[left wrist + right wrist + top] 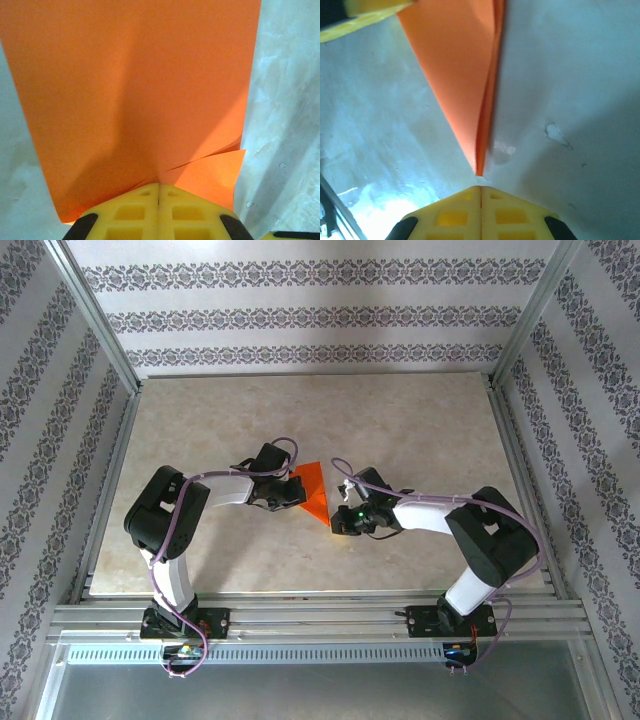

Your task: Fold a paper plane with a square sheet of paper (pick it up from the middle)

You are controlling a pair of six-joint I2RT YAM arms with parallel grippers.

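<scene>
So the table is a beige marbled slab inside an aluminium frame, with grey striped floral wallpaper on three sides. The square sheet of paper, orange and folded to a point at one end, sits about mid-table, a bit closer to the near edge. The left gripper has its yellow fingers pressed together, pinching the sheet's left edge, and the paper crinkles right there. The right gripper is closed too, holding nothing, with the sheet's pointed corner just ahead of its tips.
</scene>
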